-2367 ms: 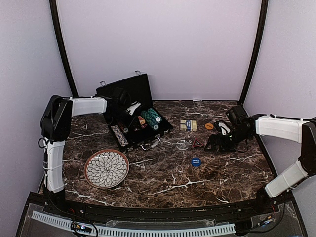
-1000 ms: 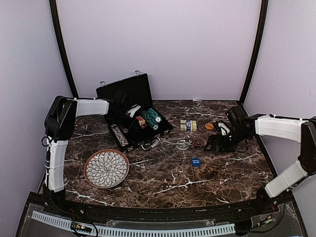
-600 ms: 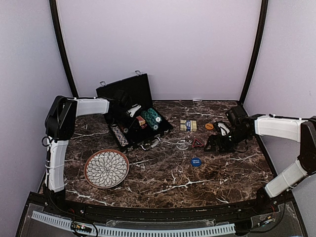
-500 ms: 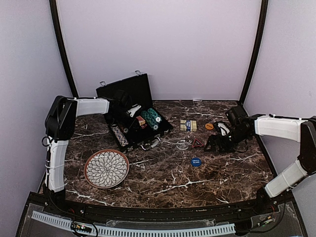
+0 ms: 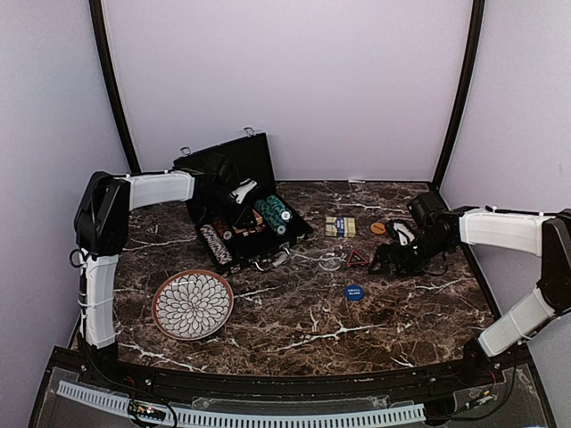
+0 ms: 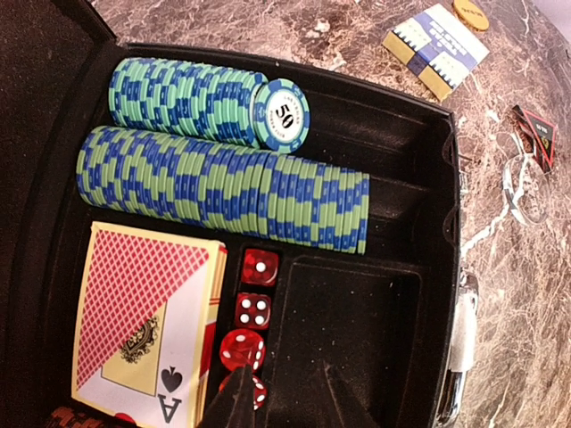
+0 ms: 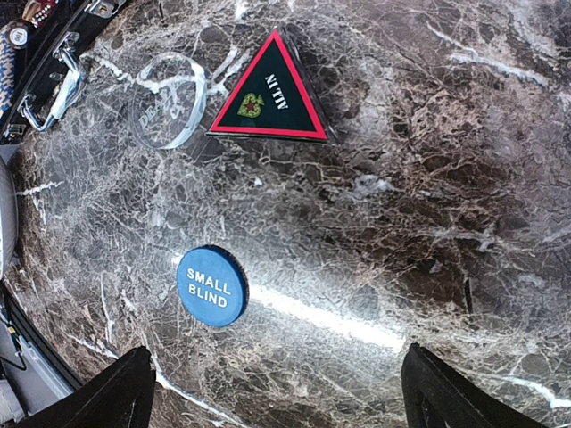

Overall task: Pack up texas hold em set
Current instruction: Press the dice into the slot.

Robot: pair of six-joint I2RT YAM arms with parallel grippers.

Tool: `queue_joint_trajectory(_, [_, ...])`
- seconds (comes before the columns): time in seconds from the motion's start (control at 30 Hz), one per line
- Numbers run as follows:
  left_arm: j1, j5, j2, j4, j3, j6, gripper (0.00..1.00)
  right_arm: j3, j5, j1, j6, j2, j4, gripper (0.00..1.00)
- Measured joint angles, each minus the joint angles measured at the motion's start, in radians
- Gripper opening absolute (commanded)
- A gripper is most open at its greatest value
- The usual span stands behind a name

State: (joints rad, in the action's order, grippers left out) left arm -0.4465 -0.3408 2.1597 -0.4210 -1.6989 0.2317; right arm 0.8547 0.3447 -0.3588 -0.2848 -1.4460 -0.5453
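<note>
Roughly half packed: green chips (image 6: 223,187), card deck (image 6: 143,312) and red dice (image 6: 254,308) sit inside the open briefcase (image 5: 234,169) under the left gripper (image 6: 290,401), slightly parted and empty; second deck (image 5: 340,226), orange button (image 5: 378,228), SMALL BLIND button (image 7: 211,286) and ALL IN triangle (image 7: 268,94) lie outside it, to its right, beneath the gaping, empty right gripper (image 7: 277,401).

lab booth: blank walls (image 5: 285,80), marble table (image 5: 312,312)

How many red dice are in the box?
4. All in one column in the black case, right of the card deck: top die, second die, third die, fourth die partly behind the left gripper. More may be hidden.
</note>
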Motion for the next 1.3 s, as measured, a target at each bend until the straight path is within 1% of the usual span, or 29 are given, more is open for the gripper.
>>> queue_joint_trajectory(0.47, [-0.001,0.002,-0.017,0.008,0.069,-0.011,0.24,0.000,0.000,0.000,0.000,-0.002,0.000,0.98])
queue_joint_trajectory(0.9, [0.006,0.031,0.001,0.009,0.069,-0.030,0.23,0.000,0.001,0.000,0.000,-0.002,0.000,0.98])
queue_joint_trajectory(1.3, [0.012,0.070,0.025,-0.001,0.039,-0.042,0.24,0.000,0.001,0.000,0.000,-0.002,0.000,0.98])
